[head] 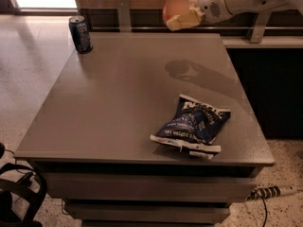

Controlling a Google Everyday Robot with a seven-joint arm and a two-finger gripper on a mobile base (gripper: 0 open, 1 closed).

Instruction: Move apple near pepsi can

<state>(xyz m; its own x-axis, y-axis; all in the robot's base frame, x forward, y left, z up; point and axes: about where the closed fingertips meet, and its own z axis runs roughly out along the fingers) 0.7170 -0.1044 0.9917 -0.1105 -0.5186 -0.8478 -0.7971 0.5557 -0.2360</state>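
The apple (176,7) is red-orange and is held high above the far right part of the grey table (118,103), blurred against the wooden wall. My gripper (182,17) is shut on the apple, with its cream fingers (182,21) under and beside it; the white arm reaches in from the upper right. The pepsi can (80,34), dark blue with a silver rim, stands upright at the table's far left corner, well to the left of the apple.
A flat dark blue chip bag (193,125) with white lettering lies on the table's front right part. A wooden wall with metal brackets (123,13) runs behind the table. A dark cabinet stands to the right. Black cables (19,193) lie at lower left.
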